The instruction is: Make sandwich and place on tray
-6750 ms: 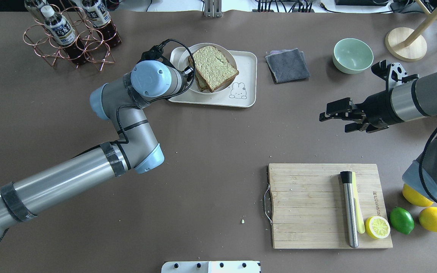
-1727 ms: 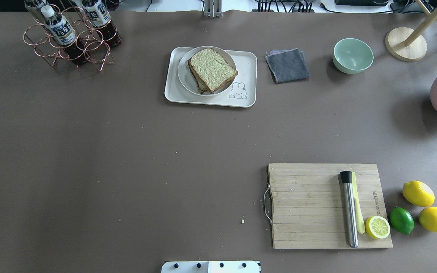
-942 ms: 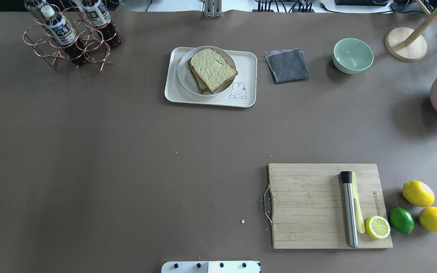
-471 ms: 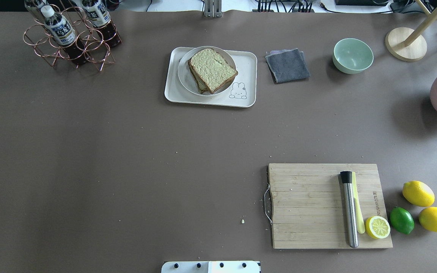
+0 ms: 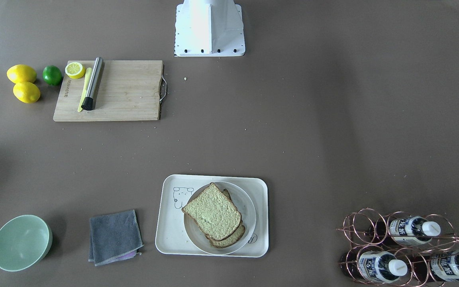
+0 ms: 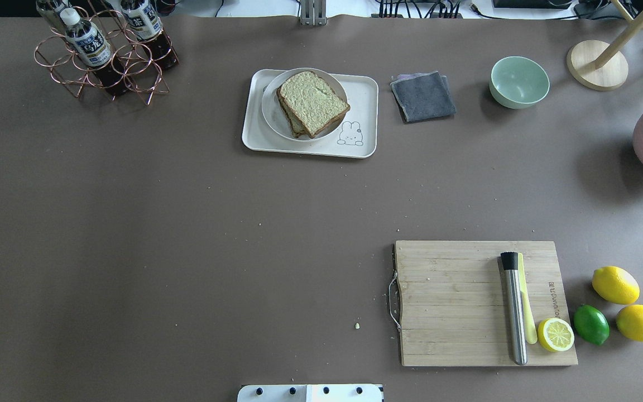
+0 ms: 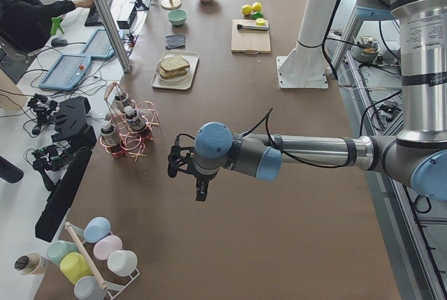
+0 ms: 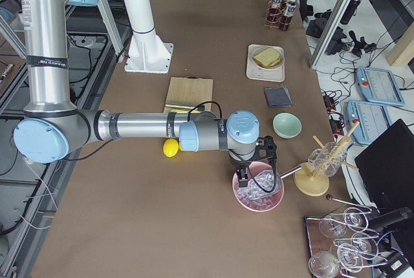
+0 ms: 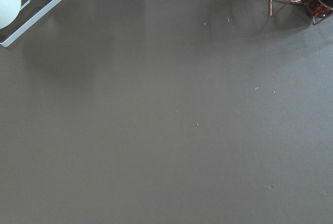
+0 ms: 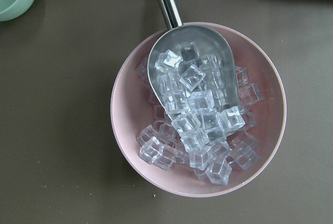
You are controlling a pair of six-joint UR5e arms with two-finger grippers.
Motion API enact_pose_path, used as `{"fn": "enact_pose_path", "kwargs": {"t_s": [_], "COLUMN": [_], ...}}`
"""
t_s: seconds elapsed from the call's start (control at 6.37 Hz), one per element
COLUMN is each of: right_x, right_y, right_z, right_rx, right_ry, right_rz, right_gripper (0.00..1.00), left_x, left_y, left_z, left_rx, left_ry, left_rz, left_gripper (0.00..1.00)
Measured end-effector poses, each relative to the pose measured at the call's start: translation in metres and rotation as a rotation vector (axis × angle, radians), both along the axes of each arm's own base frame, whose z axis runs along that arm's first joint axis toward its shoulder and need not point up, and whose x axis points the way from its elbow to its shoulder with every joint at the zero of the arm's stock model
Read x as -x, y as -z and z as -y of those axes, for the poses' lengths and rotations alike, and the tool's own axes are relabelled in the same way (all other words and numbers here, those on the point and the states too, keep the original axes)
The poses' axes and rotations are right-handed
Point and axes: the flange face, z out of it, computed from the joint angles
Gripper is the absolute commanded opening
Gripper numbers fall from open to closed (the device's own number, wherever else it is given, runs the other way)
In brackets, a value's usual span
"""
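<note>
Left gripper (image 7: 200, 194) far; sandwich (image 6: 313, 100) diagonal on plate (image 6: 269, 109).

Two cameras look down from opposite sides, and both see the tray (image 6: 363, 92) — wrist cameras look straight down, close.

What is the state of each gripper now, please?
Left gripper: open.
Right gripper: open; it hangs above the bowl of ice.

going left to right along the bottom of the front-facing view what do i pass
mint green bowl → grey cloth → tray holding the sandwich → copper bottle rack
</note>
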Motion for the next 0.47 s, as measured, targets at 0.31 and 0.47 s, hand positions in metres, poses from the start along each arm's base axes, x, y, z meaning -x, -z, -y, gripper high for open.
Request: {"fn": "enact_pose_path", "kwargs": {"t_s": [0.31,0.47], "right_x": [0.0001,0.0], "right_y": [0.0,-0.0006], "right_z": [0.0,-0.0006], "right_rx": [0.0,0.002], "right_ry": [0.0,0.0], "right_rz": [0.0,0.001], "right_gripper": [1.0,1.0], "left_x": [0.0007,0.0027], "left_y": [0.002,0.004], "left_z": [0.0014,0.0023], "left_rx": [-0.005,-0.009], "left_ry": [0.001,0.006], "left_rz": [0.0,0.0], "left_gripper": [0.97,0.97]}}
